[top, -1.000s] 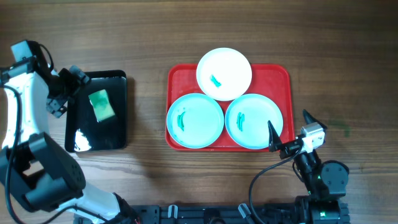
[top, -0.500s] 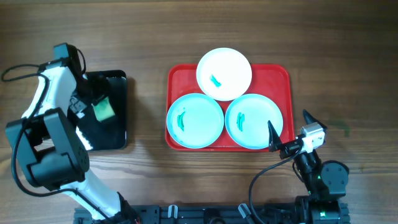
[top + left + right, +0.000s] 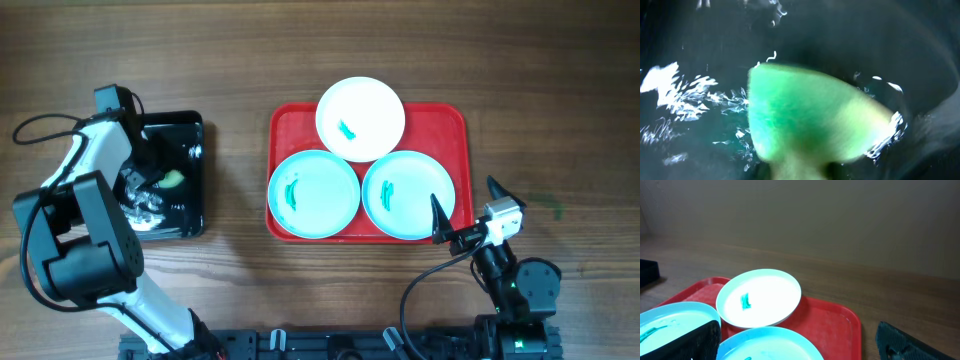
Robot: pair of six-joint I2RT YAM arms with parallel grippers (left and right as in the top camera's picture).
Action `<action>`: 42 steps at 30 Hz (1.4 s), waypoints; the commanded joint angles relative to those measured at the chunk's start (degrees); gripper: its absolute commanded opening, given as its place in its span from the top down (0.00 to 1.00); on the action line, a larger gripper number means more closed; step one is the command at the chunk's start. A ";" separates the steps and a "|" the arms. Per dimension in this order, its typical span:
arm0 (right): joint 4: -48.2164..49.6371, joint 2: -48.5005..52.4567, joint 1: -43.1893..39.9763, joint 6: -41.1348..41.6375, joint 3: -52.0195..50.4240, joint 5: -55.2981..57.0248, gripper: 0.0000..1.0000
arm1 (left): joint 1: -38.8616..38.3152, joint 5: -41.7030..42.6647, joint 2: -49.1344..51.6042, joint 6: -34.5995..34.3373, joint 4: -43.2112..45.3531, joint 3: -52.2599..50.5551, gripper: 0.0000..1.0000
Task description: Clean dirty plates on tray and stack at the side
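Left arm (image 3: 85, 165): white shell over black joints, black cable (image 3: 40, 124) at ten o'clock. Right gripper (image 3: 461, 190): pointed black fingers (image 3: 438, 222), white block (image 3: 503, 210).

My overhead camera looks straight down on the middle of the bench (image 3: 320, 40). My left wrist camera faces down, blurringly close to the green sponge (image 3: 810, 115) in the black tray (image 3: 190, 205) by the left edge. My right wrist camera sits low at the near right corner, facing the far edge, sharing the red tray (image 3: 832, 320) and white plate (image 3: 760, 297) with the overhead.
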 commanded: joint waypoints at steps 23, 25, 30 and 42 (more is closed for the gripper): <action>0.09 -0.13 -0.17 0.26 -0.09 0.28 0.00 | 0.11 0.46 0.94 0.11 -2.51 -0.94 0.13; 0.09 -0.13 -0.17 0.26 -0.09 0.28 0.00 | 0.11 0.48 0.94 0.11 -3.10 -0.94 0.47; 0.09 0.09 -0.17 0.24 -0.09 0.28 0.00 | 0.11 0.46 0.94 0.11 -1.42 -0.94 0.96; 0.09 0.11 -0.17 0.24 -0.09 0.28 0.00 | 0.13 0.44 0.94 0.11 7.48 -0.94 0.18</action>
